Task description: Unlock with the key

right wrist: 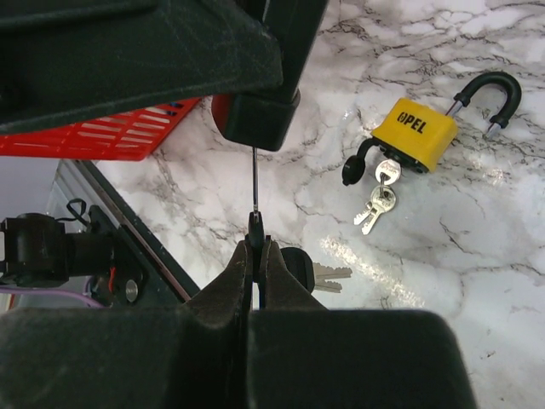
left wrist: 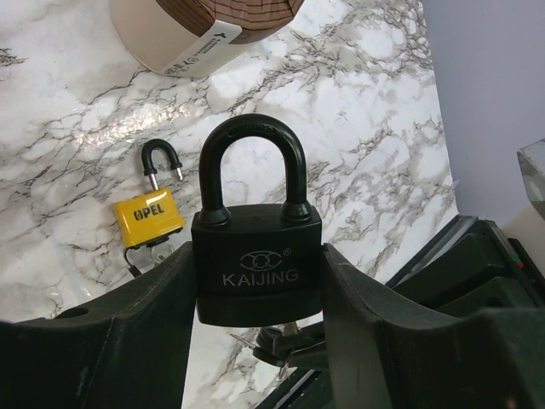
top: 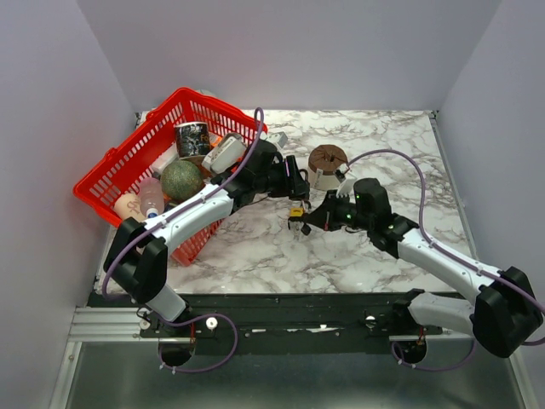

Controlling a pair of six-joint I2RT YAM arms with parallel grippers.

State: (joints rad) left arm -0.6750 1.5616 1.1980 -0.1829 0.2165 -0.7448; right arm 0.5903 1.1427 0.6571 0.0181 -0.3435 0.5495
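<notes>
The tiny silvery key with a black head (right wrist: pixel 255 192) stands upright directly under the black KAIJING padlock (left wrist: pixel 258 256), its blade tip meeting the lock's underside. Whether it sits inside the keyhole cannot be told. The right gripper (right wrist: pixel 256 247) is clenched on the key's black head from below the black padlock. The left gripper (left wrist: pixel 258 290) clamps that padlock by its body, one finger (left wrist: pixel 162 298) on each flank, with the shackle closed on top. Near the black padlock but apart from it, a yellow OPEL padlock (right wrist: pixel 415 132) lies on the white marble tabletop (top: pixel 383 145), shackle sprung open and small keys dangling from its base. A red plastic mesh basket (right wrist: pixel 111 136) sits to the left of the black padlock.
</notes>
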